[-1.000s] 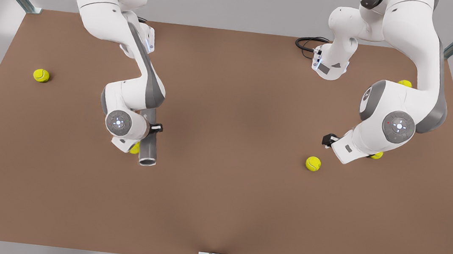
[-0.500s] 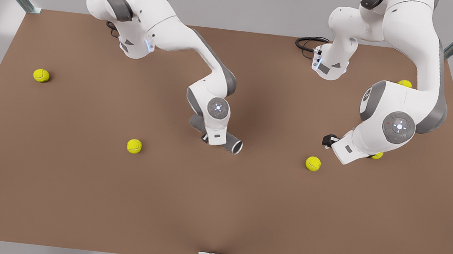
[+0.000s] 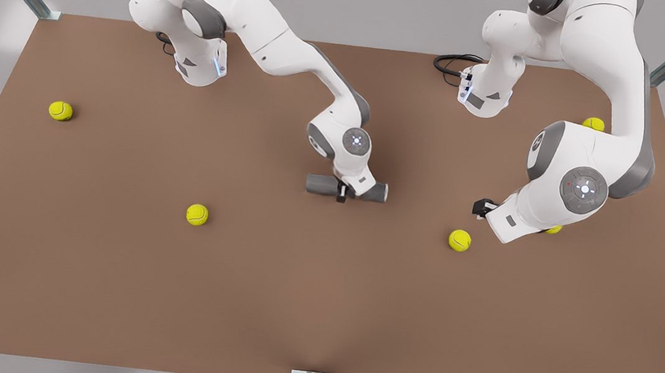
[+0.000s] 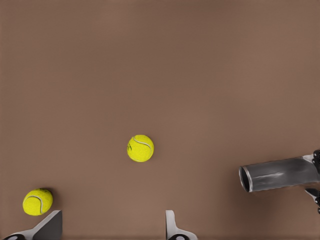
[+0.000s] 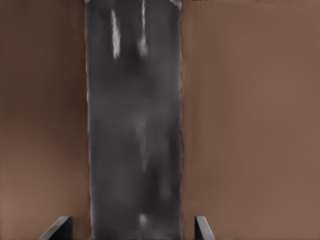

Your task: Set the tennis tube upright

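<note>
Front view, frame centre: my right tool (image 3: 342, 195) is open around the tennis tube (image 3: 323, 185), which lies sideways on the bench (image 3: 318, 310); uprighting remains. My left tool (image 3: 479, 207) waits, fingers wide

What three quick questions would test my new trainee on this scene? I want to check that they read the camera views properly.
1. True or false: the tennis tube stands upright.
2. Which claw is around the tube? A: left claw. B: right claw.
3. How many tennis balls can be counted in the front view?

Key: 1 false, it lies sideways. 2 B, and the left claw waits open. 3 five, one half hidden behind an arm.
</note>
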Available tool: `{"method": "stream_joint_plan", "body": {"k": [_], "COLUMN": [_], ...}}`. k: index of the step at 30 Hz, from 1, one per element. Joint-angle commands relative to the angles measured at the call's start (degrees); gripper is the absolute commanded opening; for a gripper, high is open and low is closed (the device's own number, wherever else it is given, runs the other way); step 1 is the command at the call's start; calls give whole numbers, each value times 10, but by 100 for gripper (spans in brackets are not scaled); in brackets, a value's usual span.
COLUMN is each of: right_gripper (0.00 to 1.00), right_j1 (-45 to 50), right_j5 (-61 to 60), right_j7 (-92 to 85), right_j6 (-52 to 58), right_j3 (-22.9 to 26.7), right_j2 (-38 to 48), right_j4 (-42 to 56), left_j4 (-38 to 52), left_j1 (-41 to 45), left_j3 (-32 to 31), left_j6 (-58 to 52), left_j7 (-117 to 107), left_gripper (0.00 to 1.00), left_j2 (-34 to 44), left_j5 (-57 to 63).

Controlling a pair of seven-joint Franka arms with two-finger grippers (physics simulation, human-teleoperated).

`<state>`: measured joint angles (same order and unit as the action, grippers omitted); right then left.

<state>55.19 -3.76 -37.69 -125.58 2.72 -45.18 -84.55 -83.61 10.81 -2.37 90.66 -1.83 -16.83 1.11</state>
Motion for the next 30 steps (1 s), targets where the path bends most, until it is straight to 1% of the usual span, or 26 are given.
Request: {"method": "stream_joint_plan", "body": {"k": [1, 3, 5, 8, 9, 11, 12, 13, 14, 15, 16, 17, 18, 19, 20, 21, 22, 23, 24, 25, 27, 28, 29, 30], "right_gripper": [100, 100, 100, 100, 100, 100, 100, 100, 100, 100, 100, 100, 100, 100, 100, 100, 100, 100, 100, 100, 100, 100, 100, 100], "right_j1": [3, 3, -4, -16, -27, -47, -93, -190, -266, -334, -364, -385, -388, -391, -391, -393, -431, -433, -453, -454, -461, -461, -461, -461], "right_j5": [-1, -3, -31, -46, -47, -90, -127, -122, -104, -47, -4, 1, 16, 35, 46, 46, 40, 51, 54, 56, 53, 53, 53, 53], "right_j7": [-130, -131, -134, -140, -143, -139, -91, 67, 97, 142, 226, 303, 309, 317, 397, 483, 480, 469, 450, 433, 431, 431, 431, 431], "right_j6": [-12, -12, -7, -2, 14, 71, 164, 327, 418, 481, 518, 526, 527, 546, 567, 578, 564, 559, 546, 541, 543, 543, 543, 544], "right_j3": [0, 0, -1, -1, -1, -1, 2, 10, 11, 11, 11, 11, 42, 45, 45, 46, 47, 50, 48, 49, 49, 49, 48, 48], "right_j2": [-1, 4, 13, 51, 68, 118, 172, 232, 253, 266, 270, 279, 280, 279, 279, 279, 268, 266, 265, 265, 252, 252, 252, 253], "right_j4": [1, 3, 3, 3, 3, 5, 5, 6, 16, 51, 84, 96, 117, 132, 134, 137, 182, 183, 185, 185, 180, 182, 182, 182], "left_j4": [0, 0, 0, 0, 0, 0, 0, 0, 1, 1, 2, 2, 1, -8, -81, -159, -210, -241, -243, -255, -345, -411, -445, -484], "left_j1": [0, 0, 0, 0, 0, 1, 0, -2, -3, -4, -44, -77, -100, -135, -143, -142, -141, -137, -118, -119, -73, -61, -60, -59], "left_j3": [0, 0, 0, 0, 0, 0, 0, 0, 1, 3, 3, 3, 3, 5, 87, 113, 93, 63, 61, 61, 55, 26, 16, 10], "left_j6": [2, 2, 2, 2, 2, 1, 1, 0, -5, -22, -23, -55, -96, -130, -118, -81, -35, 10, 16, 41, 171, 248, 289, 318], "left_j7": [1, 0, 1, 1, 1, 0, 0, 0, -2, 0, 9, 34, 81, 160, 252, 314, 400, 418, 446, 482, 499, 525, 542, 557], "left_gripper": [100, 100, 100, 100, 100, 100, 100, 100, 100, 100, 100, 100, 100, 100, 100, 100, 100, 100, 100, 100, 100, 100, 100, 100], "left_j2": [0, 0, 0, 0, 0, 0, 0, -3, -17, -18, -20, -29, -51, -79, -90, -82, -80, -79, -81, -79, -16, 13, 26, 37], "left_j5": [0, 0, 0, 0, 0, 0, 0, 0, -29, -39, -50, -76, -109, -148, -252, -306, -386, -406, -436, -437, -466, -515, -542, -596]}}
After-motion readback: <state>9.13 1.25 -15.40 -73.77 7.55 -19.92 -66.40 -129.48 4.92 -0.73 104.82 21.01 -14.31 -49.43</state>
